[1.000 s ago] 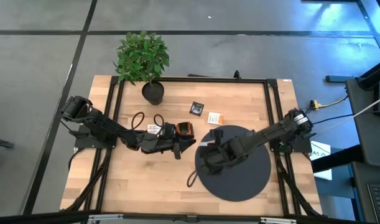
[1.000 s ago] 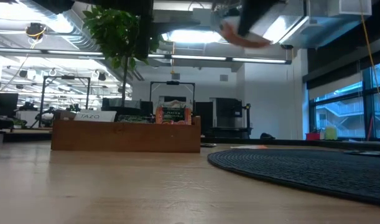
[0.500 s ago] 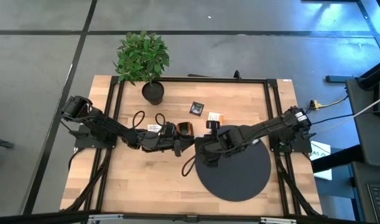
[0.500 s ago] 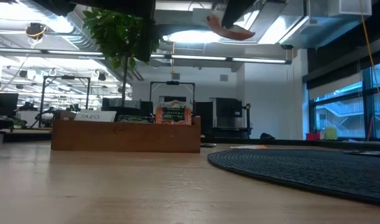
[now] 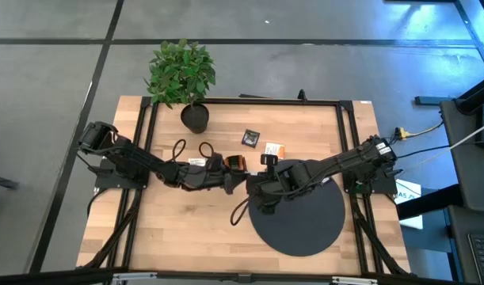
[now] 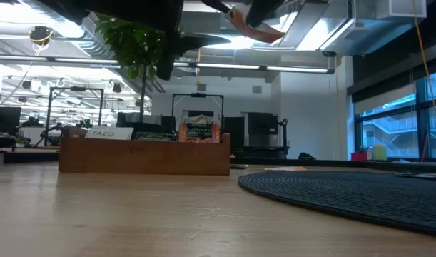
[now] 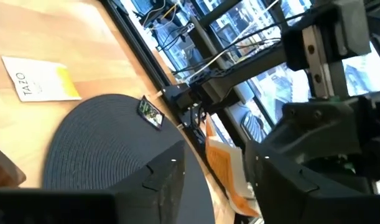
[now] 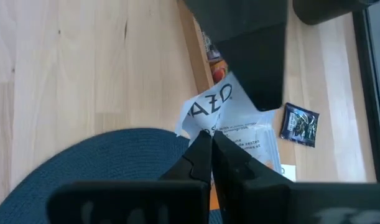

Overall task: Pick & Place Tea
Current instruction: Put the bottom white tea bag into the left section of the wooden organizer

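Right wrist view shows a white sachet (image 8: 230, 118) pinched in the clenched right gripper (image 8: 208, 146), which has carried it off the mat (image 5: 305, 218) toward the spread-open left gripper (image 7: 208, 180), so a handover near the tray (image 6: 145, 155) seems imminent.

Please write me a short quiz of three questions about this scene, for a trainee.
1. True or false: the right pincer is shut on a white sachet.
2. How many sachets lie loose on the bare table? A one, B two, C four.
3. Fill in: the mat is ___ in shape.
Key: 1 true. 2 B: a dark sachet and an orange-print sachet. 3 round.
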### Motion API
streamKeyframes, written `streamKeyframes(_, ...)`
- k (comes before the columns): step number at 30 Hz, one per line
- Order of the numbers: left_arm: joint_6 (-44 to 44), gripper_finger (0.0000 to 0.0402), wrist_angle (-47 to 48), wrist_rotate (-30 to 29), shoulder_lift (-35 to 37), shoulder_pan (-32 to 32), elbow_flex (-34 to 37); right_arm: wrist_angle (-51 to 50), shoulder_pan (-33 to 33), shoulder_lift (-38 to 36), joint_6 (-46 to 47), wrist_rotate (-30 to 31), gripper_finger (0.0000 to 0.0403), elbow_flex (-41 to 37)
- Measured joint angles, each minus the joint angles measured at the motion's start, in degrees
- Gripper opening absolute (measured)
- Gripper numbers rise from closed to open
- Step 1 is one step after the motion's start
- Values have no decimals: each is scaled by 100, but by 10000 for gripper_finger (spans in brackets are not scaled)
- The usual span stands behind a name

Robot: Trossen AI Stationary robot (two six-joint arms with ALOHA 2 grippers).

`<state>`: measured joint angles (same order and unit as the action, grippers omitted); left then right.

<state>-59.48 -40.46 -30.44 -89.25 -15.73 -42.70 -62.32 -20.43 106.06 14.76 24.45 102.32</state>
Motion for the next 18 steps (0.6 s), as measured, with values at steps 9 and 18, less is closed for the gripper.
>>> streamKeyframes(9,94,71,-3,17,0,92,0,-9,2,0,-8,-5,11,-4)
streamKeyframes(18,690,3,6,152,0,90,0,4,0,0,-160,-289,33,-4)
